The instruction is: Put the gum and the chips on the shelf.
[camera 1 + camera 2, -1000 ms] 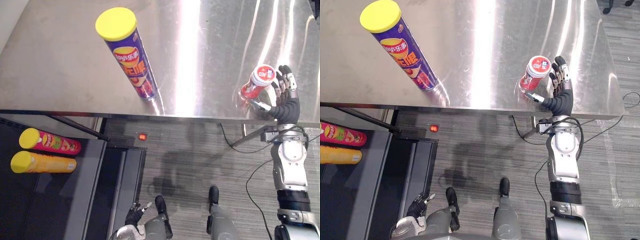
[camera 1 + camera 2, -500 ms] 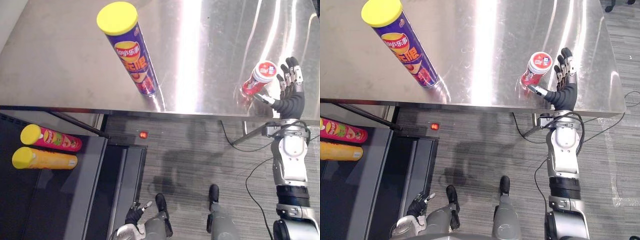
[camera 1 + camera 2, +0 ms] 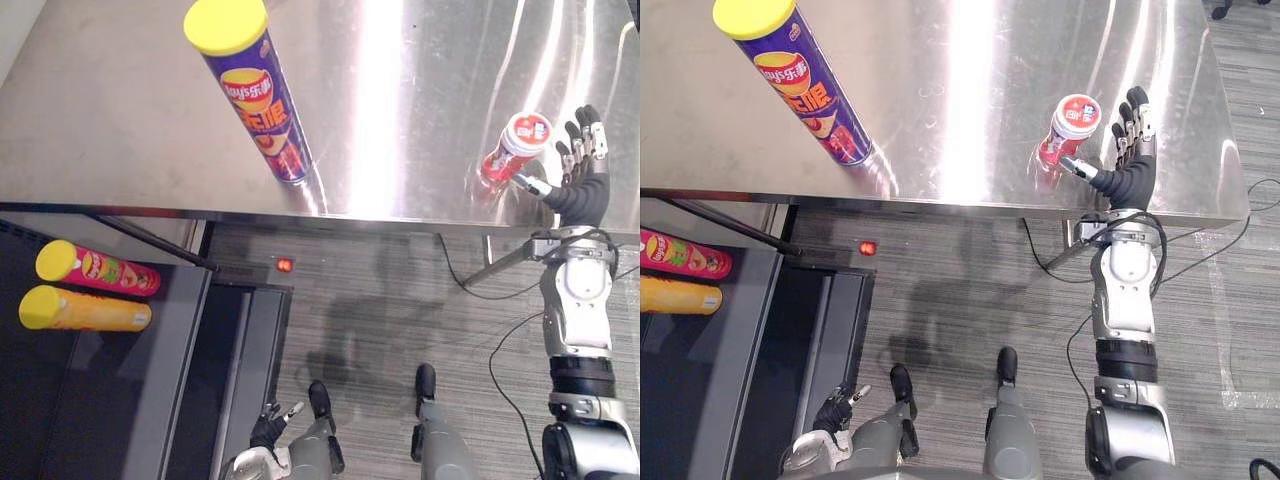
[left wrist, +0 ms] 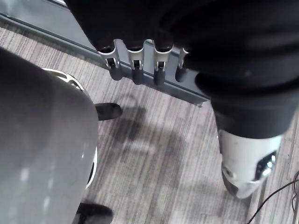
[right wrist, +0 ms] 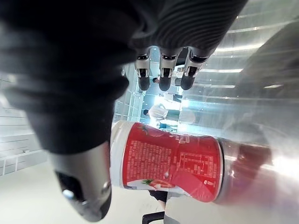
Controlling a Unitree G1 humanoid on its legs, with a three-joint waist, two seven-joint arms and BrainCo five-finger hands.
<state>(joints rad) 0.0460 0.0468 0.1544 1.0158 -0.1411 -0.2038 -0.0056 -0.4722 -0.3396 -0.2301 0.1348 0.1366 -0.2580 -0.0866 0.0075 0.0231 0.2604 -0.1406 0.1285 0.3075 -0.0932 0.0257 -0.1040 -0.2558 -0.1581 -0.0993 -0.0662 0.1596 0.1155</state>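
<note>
At shiny steel bench [image 3: 960, 90], right hand [image 3: 1128, 178], fingers straight, just beside red white-lidded gum canister [image 3: 1064, 135]; likely grasp step: next, curl round it, lift.

On the shiny steel tabletop [image 3: 420, 60], a tall purple chip tube with yellow lid [image 3: 255, 95] stands at 10 o'clock, a red white-lidded gum canister [image 3: 508, 145] at 2. At 8, a dark shelf [image 3: 120, 400] bears a pink tube [image 3: 95, 268] and a yellow tube [image 3: 82, 310], both lying.
</note>
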